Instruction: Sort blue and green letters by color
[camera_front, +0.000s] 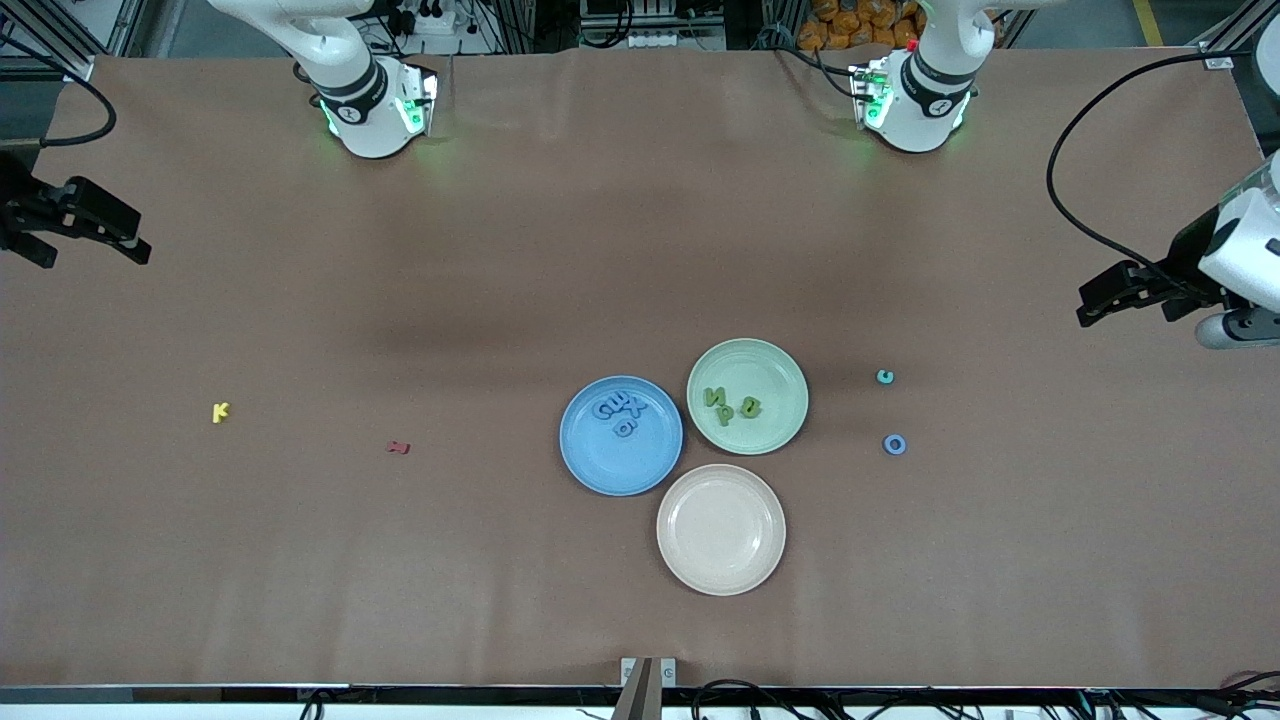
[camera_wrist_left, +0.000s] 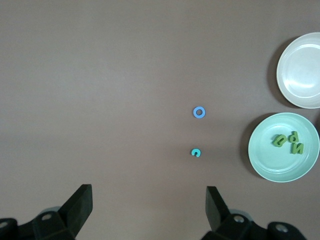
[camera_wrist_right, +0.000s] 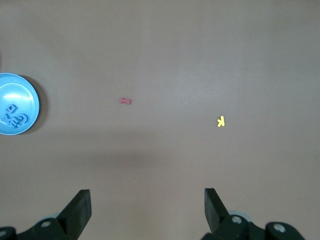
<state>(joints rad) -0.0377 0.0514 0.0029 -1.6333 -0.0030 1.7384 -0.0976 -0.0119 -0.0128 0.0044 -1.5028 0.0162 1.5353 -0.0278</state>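
Note:
Several blue letters (camera_front: 620, 410) lie on a blue plate (camera_front: 620, 466), and three green letters (camera_front: 730, 405) lie on a pale green plate (camera_front: 772, 368) beside it. A loose blue ring-shaped letter (camera_front: 894, 444) and a teal-green C (camera_front: 884, 377) rest on the table toward the left arm's end. My left gripper (camera_front: 1092, 300) hangs open and empty at that end, and its wrist view shows the ring (camera_wrist_left: 199, 112) and the C (camera_wrist_left: 196, 152) ahead of the left gripper (camera_wrist_left: 148, 190). My right gripper (camera_front: 95, 250) waits open and empty at the right arm's end.
An empty cream plate (camera_front: 720, 529) sits nearer to the front camera than the two coloured plates. A yellow K (camera_front: 221, 412) and a small dark red letter (camera_front: 398, 447) lie on the brown table toward the right arm's end.

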